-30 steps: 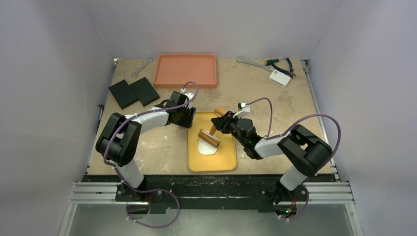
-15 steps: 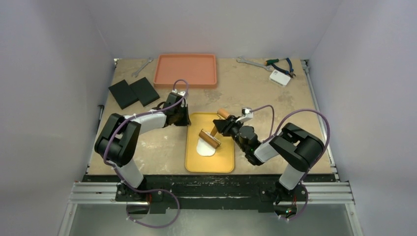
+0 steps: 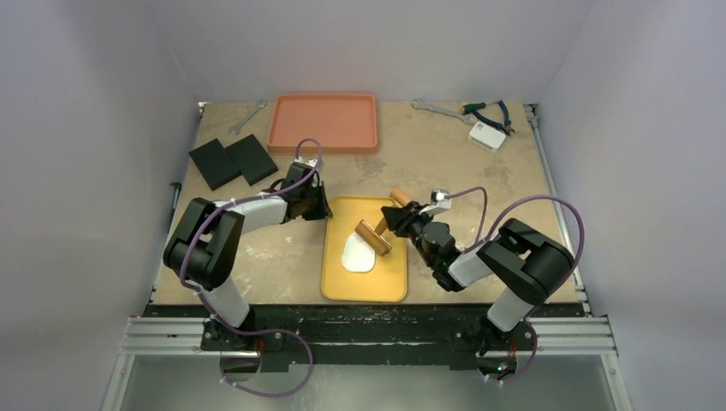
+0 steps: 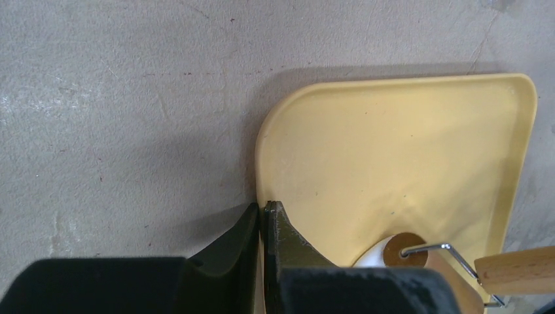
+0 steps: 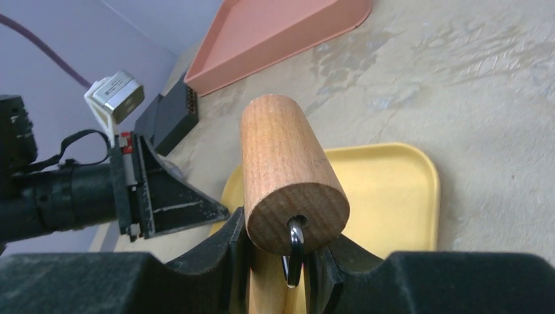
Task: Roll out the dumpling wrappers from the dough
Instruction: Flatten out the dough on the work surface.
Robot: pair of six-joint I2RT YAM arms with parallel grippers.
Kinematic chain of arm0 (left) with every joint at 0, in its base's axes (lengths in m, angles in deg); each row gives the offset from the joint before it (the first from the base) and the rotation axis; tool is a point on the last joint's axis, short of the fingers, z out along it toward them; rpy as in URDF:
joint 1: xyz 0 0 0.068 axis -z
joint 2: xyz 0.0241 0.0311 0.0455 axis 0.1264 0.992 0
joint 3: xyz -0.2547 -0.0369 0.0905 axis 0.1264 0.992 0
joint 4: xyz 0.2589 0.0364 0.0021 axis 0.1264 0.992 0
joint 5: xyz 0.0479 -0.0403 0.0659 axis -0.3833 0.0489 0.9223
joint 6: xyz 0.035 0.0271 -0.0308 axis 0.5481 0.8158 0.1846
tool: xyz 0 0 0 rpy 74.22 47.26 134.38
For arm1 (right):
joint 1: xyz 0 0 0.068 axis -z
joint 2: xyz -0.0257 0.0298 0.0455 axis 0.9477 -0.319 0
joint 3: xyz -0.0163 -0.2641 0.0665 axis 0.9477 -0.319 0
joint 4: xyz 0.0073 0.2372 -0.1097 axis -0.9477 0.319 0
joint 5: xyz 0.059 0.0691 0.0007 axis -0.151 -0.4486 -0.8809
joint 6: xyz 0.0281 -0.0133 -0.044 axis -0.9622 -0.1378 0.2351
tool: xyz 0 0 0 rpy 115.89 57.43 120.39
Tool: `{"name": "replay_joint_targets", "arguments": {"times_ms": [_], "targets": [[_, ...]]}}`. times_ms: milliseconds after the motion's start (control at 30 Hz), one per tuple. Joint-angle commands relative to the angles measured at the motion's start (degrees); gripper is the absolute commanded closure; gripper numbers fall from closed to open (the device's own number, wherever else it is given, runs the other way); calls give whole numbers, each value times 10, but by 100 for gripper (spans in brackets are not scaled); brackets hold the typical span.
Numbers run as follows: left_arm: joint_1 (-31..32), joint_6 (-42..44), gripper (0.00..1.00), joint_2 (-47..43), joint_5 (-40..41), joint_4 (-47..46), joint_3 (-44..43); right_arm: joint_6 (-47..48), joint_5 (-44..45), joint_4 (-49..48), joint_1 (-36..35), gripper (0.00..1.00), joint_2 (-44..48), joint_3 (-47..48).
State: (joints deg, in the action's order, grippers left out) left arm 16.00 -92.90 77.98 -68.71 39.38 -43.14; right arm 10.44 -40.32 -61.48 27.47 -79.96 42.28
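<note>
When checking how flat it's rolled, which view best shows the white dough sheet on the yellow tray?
Top external: nearly the whole white dough sheet shows on the yellow tray. Left wrist catches only a sliver; right wrist, none.

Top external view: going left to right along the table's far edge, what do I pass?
Small wrench → salmon tray → long wrench → pliers.
</note>
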Motion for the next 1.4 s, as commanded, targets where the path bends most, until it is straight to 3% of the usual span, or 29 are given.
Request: {"name": "replay_joint_targets", "arguments": {"times_ms": [0, 300, 500, 567, 733, 867, 1100, 1367], "targets": [[-5, -3, 100, 19, 10, 42, 27, 61, 8, 62, -5, 100, -11, 40], [-12, -1, 100, 21, 2, 39, 27, 25, -27, 53, -49, 100, -69, 58], [-16, 1, 100, 19, -3, 37, 30, 54, -15, 96, 30, 100, -35, 33], [-16, 2, 100, 19, -3, 37, 29, 69, -6, 143, 17, 100, -27, 54], [-18, 3, 100, 23, -3, 37, 27, 53, 0, 140, -68, 100, -68, 87], [-19, 4, 100, 21, -1, 38, 27, 33, -5, 121, -78, 100, -82, 73], [-22, 6, 100, 18, -5, 38, 27, 78, 8, 165, 9, 100, -38, 28], [-26, 7, 100, 18, -3, 40, 24, 53, 9, 189, -72, 100, -50, 46]]}}
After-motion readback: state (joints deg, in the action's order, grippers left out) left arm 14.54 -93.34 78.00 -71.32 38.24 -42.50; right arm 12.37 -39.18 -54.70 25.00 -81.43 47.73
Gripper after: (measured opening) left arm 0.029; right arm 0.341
